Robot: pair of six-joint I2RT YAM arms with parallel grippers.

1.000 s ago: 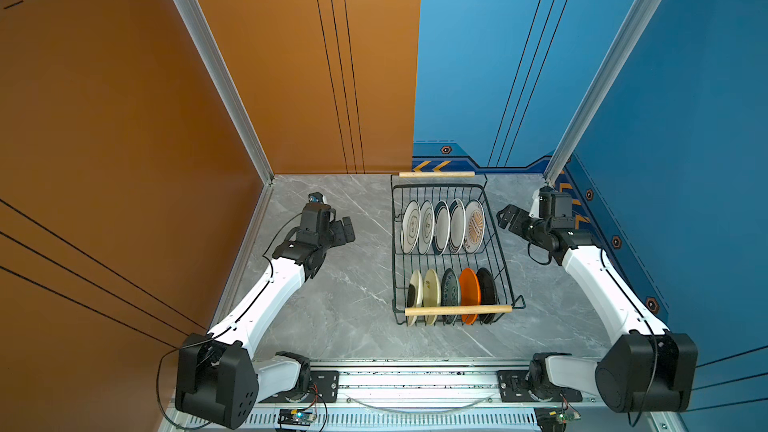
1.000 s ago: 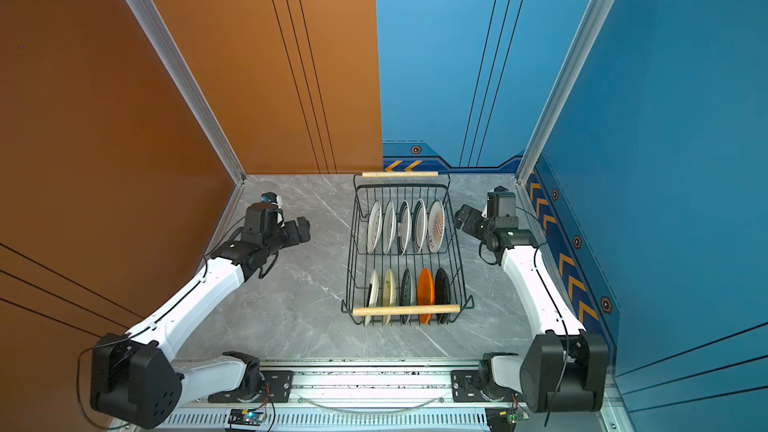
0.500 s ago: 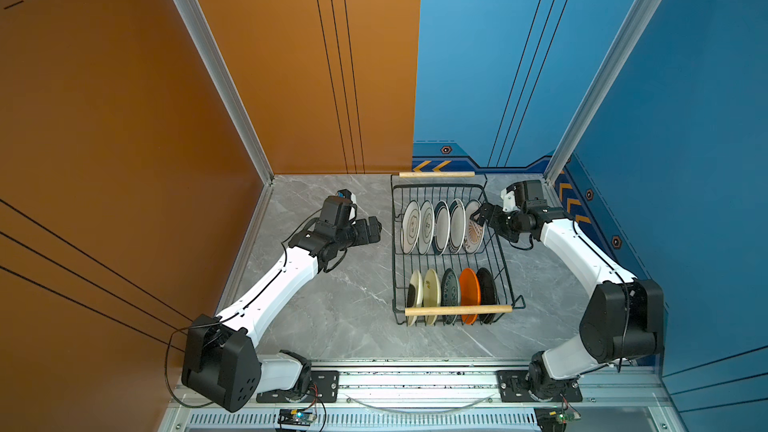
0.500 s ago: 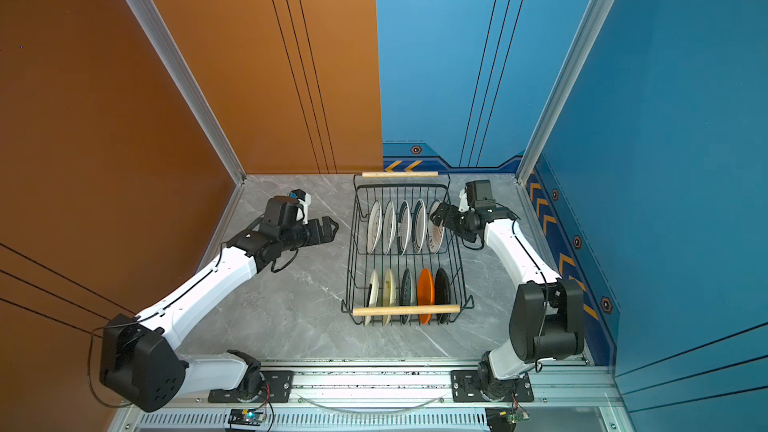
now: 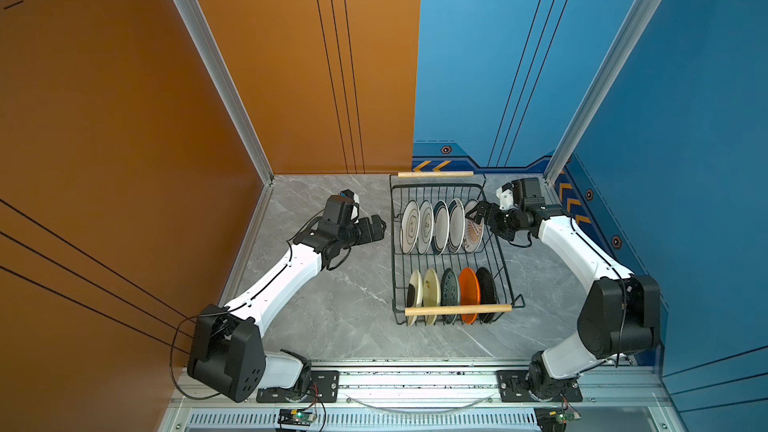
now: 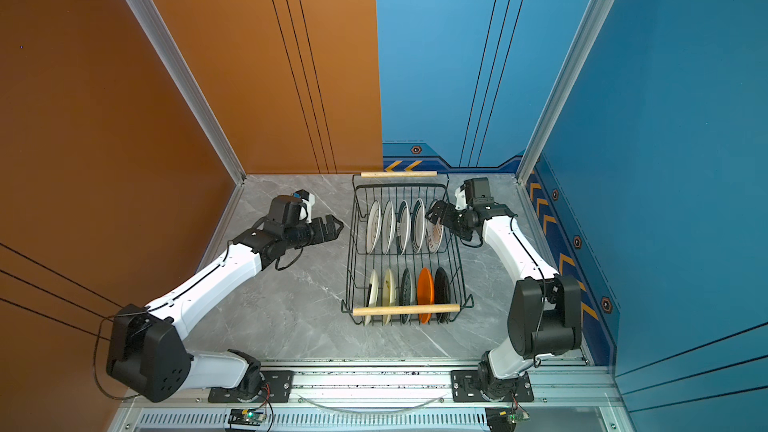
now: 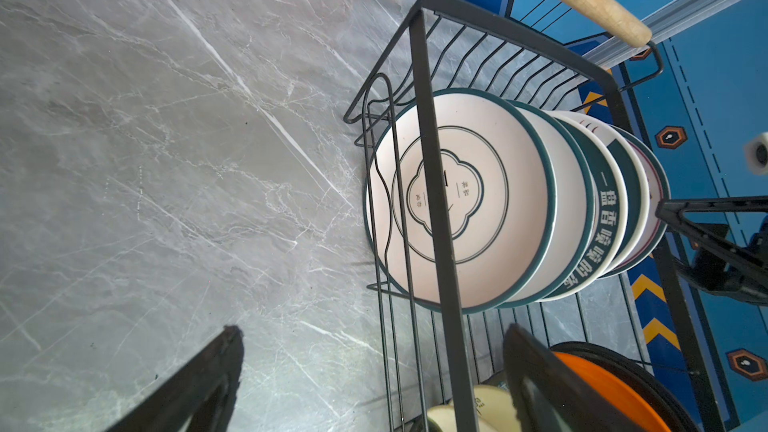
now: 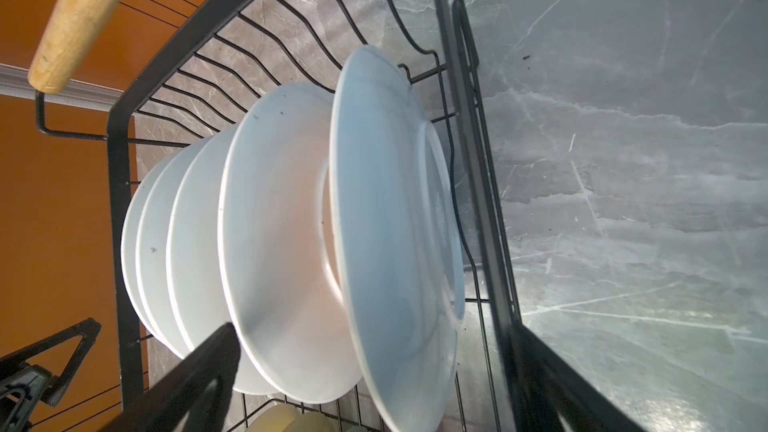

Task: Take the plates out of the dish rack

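Currently:
Rack: black wire dish rack [image 5: 457, 309], ten round plates [image 5: 424, 226] upright.
L gripper [image 5: 379, 226]: spread, empty.
R gripper [image 5: 476, 213]: spread astride sunburst end plate [image 5: 473, 236].

An orange wall [image 5: 124, 118] and a blue wall [image 5: 685, 118] enclosed the grey table [image 5: 353, 317]; a metal rail [image 5: 415, 384] lined its near edge.

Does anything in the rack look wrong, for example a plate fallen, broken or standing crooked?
Nothing stands out. All ten plates stand on edge in two rows of five inside the dish rack. None has fallen over or looks broken.
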